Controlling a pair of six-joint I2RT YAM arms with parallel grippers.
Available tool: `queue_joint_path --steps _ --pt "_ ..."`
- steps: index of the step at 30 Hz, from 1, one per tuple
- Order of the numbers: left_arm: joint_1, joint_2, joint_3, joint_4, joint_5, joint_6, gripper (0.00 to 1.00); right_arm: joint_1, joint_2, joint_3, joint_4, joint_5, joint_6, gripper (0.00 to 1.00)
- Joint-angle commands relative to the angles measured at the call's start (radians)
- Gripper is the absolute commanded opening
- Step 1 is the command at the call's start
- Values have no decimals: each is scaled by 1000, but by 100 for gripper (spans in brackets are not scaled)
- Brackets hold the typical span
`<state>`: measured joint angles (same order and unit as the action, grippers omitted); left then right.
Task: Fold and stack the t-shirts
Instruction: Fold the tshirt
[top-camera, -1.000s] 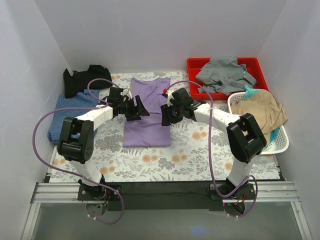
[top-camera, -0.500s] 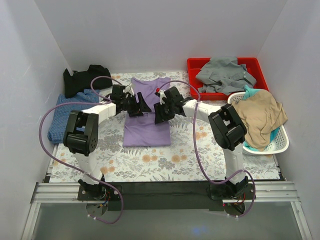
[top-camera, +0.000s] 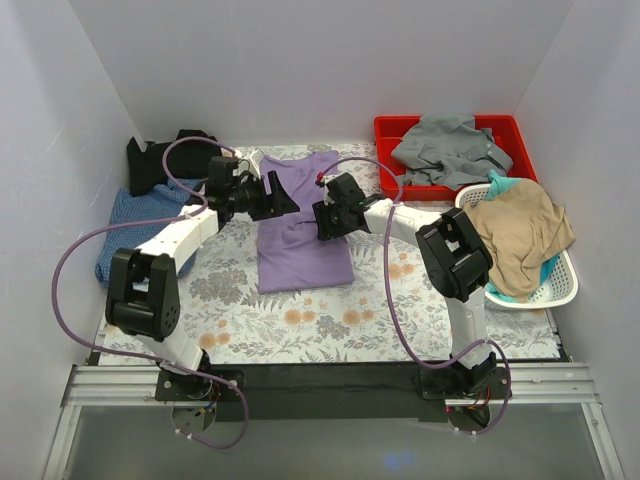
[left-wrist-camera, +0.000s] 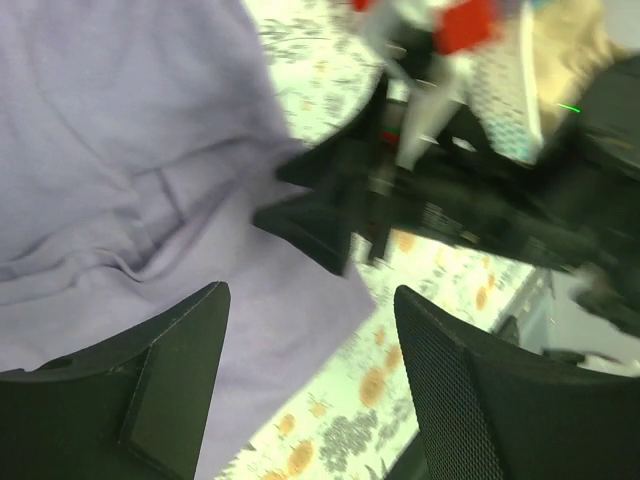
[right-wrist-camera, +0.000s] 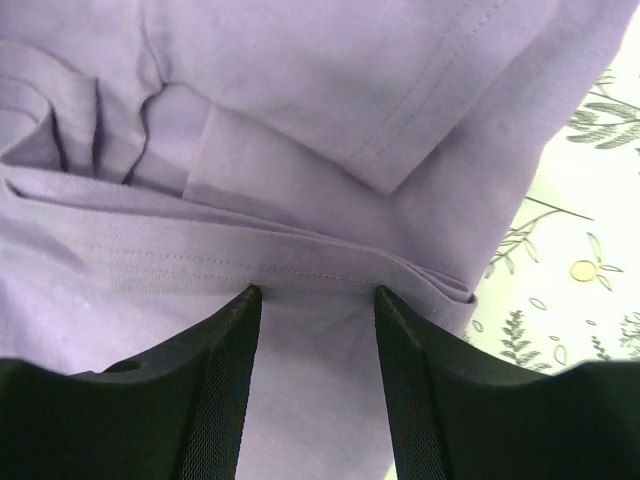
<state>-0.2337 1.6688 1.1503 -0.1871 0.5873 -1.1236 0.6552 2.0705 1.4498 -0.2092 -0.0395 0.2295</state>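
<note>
Both my left gripper (left-wrist-camera: 310, 295) and right gripper (right-wrist-camera: 313, 290) have jaws apart over the shirt (top-camera: 305, 255). Only the right wrist shows a fold (right-wrist-camera: 300, 255) straddled.

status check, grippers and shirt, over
Left gripper open over the lilac t-shirt. Right gripper open, tips at a folded hem. Shirt bunched up top, not folded through. Black t-shirt and blue checked t-shirt lie off left.
</note>
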Motion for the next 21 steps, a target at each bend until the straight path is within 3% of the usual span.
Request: queue_joint_path --steps 1,6,10,15,21 --pt "-1 -109 -26 -67 129 57 66 -12 36 17 -44 92 10 56" --pt "-1 -35 -81 -120 212 116 65 -12 25 18 -30 49 19 56" --pt "-3 38 -113 -45 198 94 64 -11 5 0 -21 49 22 56" --pt "-4 152 -60 -18 230 59 63 -12 2 -19 -18 47 24 56" --pt "-4 281 80 -52 144 74 63 -11 -15 -61 8 6 34 56"
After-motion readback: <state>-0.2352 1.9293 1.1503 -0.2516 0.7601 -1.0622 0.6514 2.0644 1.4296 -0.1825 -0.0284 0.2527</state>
